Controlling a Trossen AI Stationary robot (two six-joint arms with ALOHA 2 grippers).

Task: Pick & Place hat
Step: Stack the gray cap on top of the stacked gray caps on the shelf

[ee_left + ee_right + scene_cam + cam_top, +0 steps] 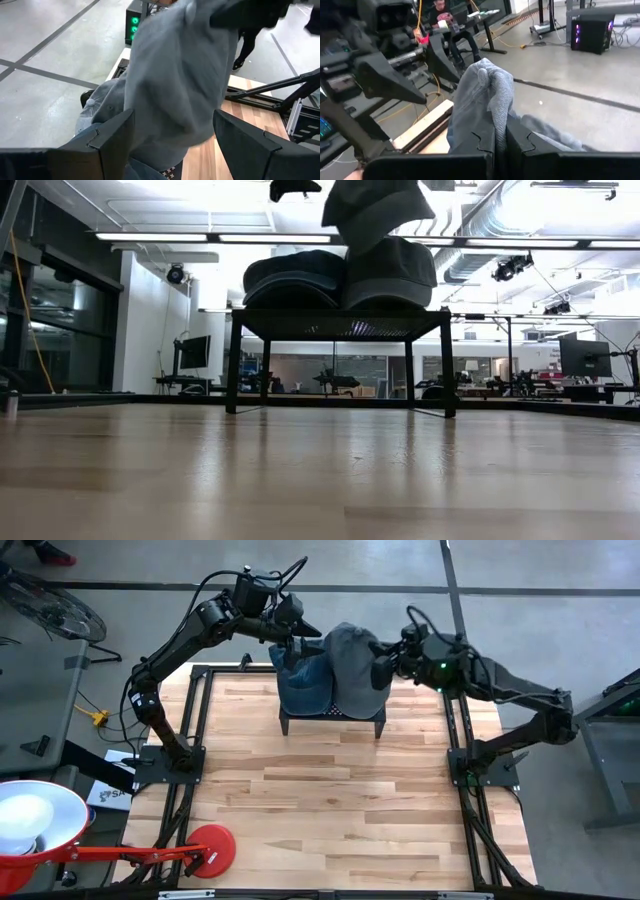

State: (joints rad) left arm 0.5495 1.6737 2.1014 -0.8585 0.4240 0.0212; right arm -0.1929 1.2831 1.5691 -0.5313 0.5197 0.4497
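A small black stand [330, 718] at the table's far middle bears a dark blue hat [298, 680] on its left and a grey hat [395, 275] on its right. Above them hangs another grey hat [368, 210], with my right gripper [378, 668] shut on it. My left gripper [302, 637] stands open above the stand's far left. In the left wrist view the held hat [175, 75] shows just beyond its spread fingers, and nothing lies between them. My right gripper pinches a bunched fold of the grey hat's cloth [492, 107] between its two fingers. The fingers come nearly level from the table's right side. The hat hangs slack below them, above the stand. Whether its lower end [372, 242] touches the grey hat beneath, I cannot tell.
A red round base [210, 850] with a red bar and a white shade [28, 822] sits at the near left corner. Black frame rails [190, 740] run along the table's left and right sides. Bare wood [330, 810] fills the near half.
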